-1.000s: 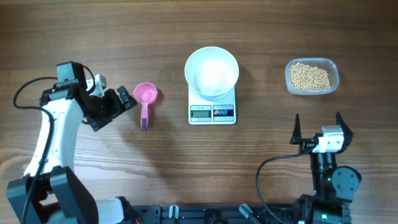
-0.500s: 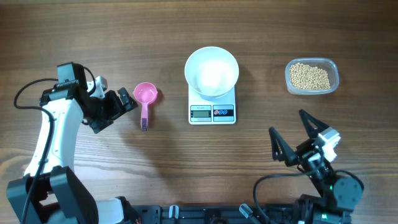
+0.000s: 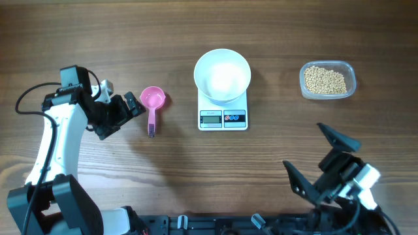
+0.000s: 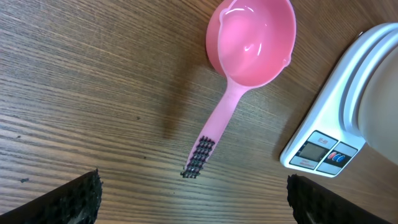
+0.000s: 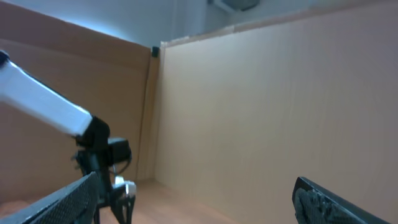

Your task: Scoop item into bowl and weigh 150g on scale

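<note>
Jaws spread wide and empty, the left gripper hovers just left of a pink scoop lying on the wooden table, handle toward the robot, apparently lined up for a pickup. At centre, the white bowl sits empty on the scale, so the display can read each addition. Farther right, the beans wait untouched in a clear container. Nearest the robot's base, the right gripper, likewise released and holding nothing, tilts up away from the table, seemingly keeping clear; scooping has not begun.
</note>
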{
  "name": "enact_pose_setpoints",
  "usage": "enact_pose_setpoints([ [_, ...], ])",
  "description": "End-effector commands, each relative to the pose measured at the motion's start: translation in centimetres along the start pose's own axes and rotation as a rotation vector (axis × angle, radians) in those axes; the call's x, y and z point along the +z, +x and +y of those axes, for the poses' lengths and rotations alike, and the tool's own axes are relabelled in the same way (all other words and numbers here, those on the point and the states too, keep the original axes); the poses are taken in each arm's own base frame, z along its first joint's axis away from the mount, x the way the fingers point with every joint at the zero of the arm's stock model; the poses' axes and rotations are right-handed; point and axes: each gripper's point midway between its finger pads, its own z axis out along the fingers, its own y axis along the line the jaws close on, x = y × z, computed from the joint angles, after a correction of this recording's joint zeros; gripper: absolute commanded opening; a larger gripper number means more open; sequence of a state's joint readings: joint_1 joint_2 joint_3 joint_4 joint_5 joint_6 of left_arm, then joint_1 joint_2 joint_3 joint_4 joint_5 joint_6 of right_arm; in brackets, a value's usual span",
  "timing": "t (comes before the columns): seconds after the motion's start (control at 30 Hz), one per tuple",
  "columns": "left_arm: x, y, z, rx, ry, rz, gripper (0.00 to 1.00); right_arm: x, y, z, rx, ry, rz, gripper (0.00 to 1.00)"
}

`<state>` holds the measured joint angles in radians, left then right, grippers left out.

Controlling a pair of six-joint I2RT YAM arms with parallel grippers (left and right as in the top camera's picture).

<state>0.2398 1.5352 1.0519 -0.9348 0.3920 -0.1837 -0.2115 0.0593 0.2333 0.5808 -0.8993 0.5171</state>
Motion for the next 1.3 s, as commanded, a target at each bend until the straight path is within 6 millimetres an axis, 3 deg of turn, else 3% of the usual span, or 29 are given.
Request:
enact_pose_setpoints([
  [0.0, 0.1, 0.2, -0.1, 0.014, 0.018, 0.007, 1.00, 1.4, -2.7, 0.1, -0.074, -0.014, 0.042, 1.00],
  [0.23, 0.1, 0.2, -0.1, 0.014, 0.018, 0.007, 1.00, 3.8, -2.8, -3.2, -0.040, 0.053, 0.270, 0.99],
  [0.37, 0.1, 0.2, -0.1, 0.014, 0.018, 0.007, 1.00, 4.7, -2.0, -5.6, 0.098, 0.123, 0.398, 1.00],
  [0.47, 0.1, 0.2, -0.1, 0.014, 0.018, 0.007, 1.00, 5.4, -1.4, -5.0, 0.188, 0.038, 0.444, 1.00],
  [0.63, 0.1, 0.1, -0.2, 0.015, 0.018, 0.004, 1.00, 5.8, -0.8, -2.1, 0.413, -0.218, 0.473, 1.00],
  [0.8, 0.1, -0.1, -0.2, 0.020, 0.021, -0.006, 1.00, 6.6, 0.0, -3.5, 0.634, -0.194, 0.501, 1.00],
  [1.07, 0.1, -0.2, -0.2, 0.021, 0.022, -0.009, 1.00, 7.5, -0.1, -7.2, 0.641, 0.036, 0.448, 1.00],
  [1.27, 0.1, 0.1, -0.1, 0.015, 0.018, 0.006, 1.00, 7.4, 0.0, -8.2, 0.646, 0.107, 0.446, 0.99],
])
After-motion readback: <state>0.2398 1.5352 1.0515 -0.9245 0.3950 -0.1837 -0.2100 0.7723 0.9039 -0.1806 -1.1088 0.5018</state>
